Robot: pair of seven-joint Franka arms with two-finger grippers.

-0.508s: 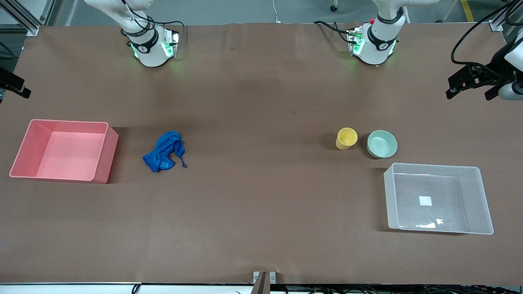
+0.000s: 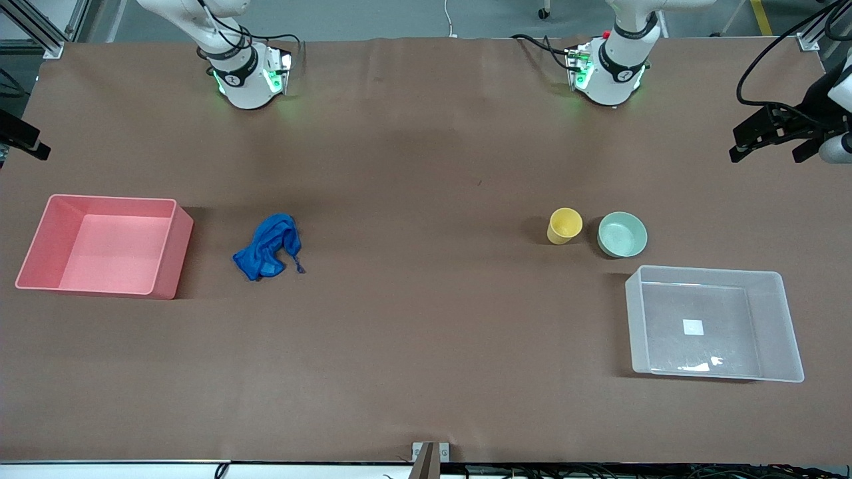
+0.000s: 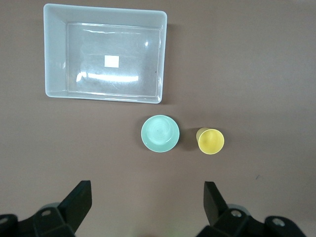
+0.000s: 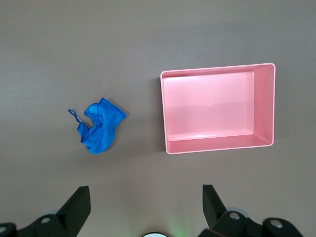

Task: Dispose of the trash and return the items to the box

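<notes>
The deep-blue rag (image 2: 266, 247) lies crumpled on the table beside the pink bin, its string trailing; it also shows in the right wrist view (image 4: 100, 127). The yellow cup (image 2: 565, 225) and mint-green bowl (image 2: 622, 234) stand side by side, a little farther from the front camera than the clear box (image 2: 705, 269). The left wrist view shows the cup (image 3: 211, 141), bowl (image 3: 160, 133) and empty box (image 3: 163, 54) far below. My left gripper (image 3: 148, 197) is open and empty, high over the table. My right gripper (image 4: 146, 197) is open and empty, high over the table. Both grippers show at the edges of the front view.
An empty pink bin (image 2: 170, 246) stands at the right arm's end of the table, also in the right wrist view (image 4: 217, 148). The two arm bases (image 2: 249, 76) (image 2: 609, 73) stand along the top edge. My black left gripper with cables (image 2: 765, 130) hangs at the left arm's end.
The rag, cup, bowl and both bins have not moved. My black left gripper at the left arm's end has shifted slightly.
</notes>
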